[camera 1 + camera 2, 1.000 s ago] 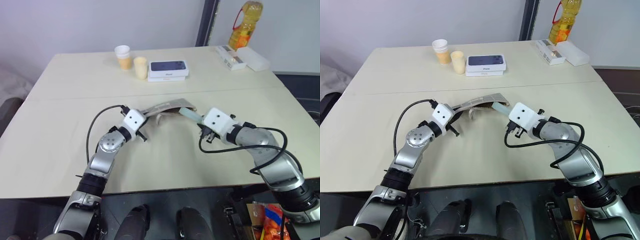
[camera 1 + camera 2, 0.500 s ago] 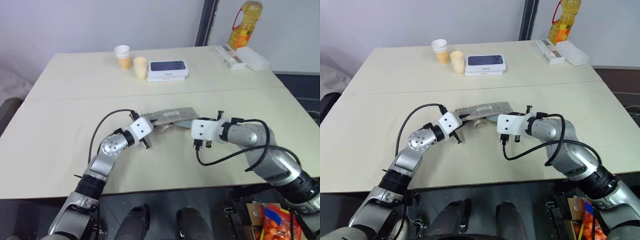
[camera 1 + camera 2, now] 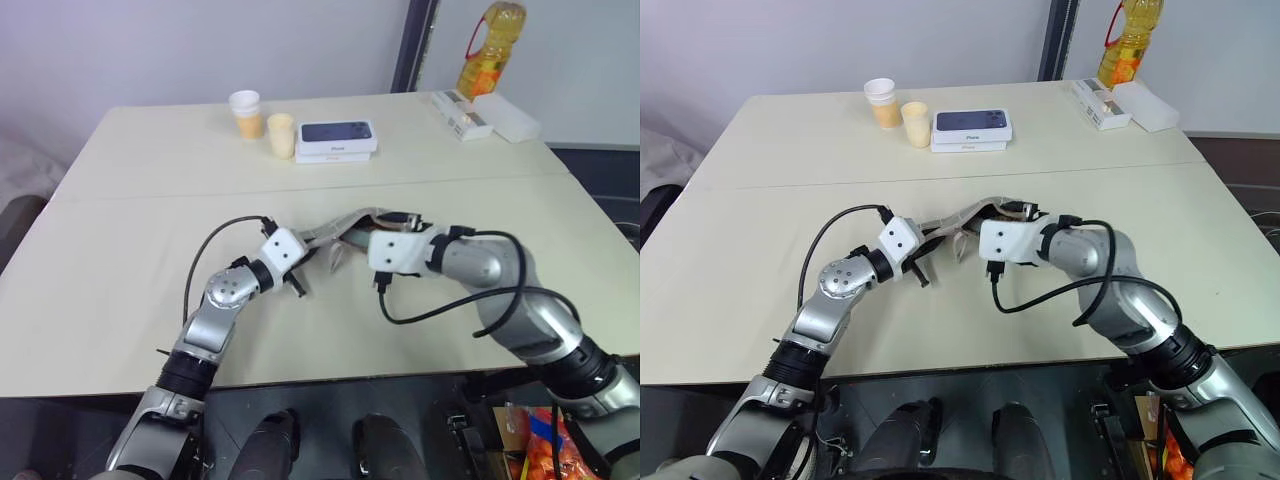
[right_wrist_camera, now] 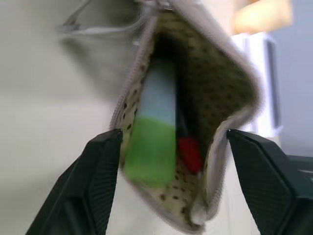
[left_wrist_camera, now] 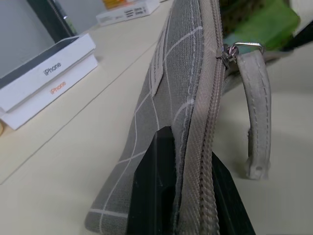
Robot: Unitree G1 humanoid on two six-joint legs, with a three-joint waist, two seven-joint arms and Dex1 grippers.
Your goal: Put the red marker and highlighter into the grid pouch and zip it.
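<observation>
**Pouch held open-mouthed with both pens inside**

The grid pouch (image 5: 171,105) is seen gripped along its zipper edge between the two black fingers (image 5: 154,188) of the left gripper (image 3: 297,284), which are clenched on the fabric. The zipper tape runs up from between these jaws, and the grey pull cord (image 5: 255,122) hangs in a loop just beside them, on the far side of the fabric from the grid face. A small white label is sewn to the grid face a little beyond the jaws.

The right gripper (image 4: 171,161) is shown released, its two fingers (image 4: 95,181) standing wide apart with the open mouth of the pouch lying between them. Neither finger is seen pressing on the pouch rim, though whether the rim is brushed cannot be told. Inside the spotted lining, straight ahead of the open jaws, the highlighter (image 4: 151,142) lies with its lime-green body nearest the mouth and its pale cap pointing deeper in. The red marker (image 4: 188,149) lies touching it on one side, its red end near the mouth.

From the head camera, the pouch is seen raised between the two grippers over the table (image 3: 150,200). Well beyond the jaws stand a stacked phone box (image 3: 337,138) and two paper cups (image 3: 262,122).
</observation>
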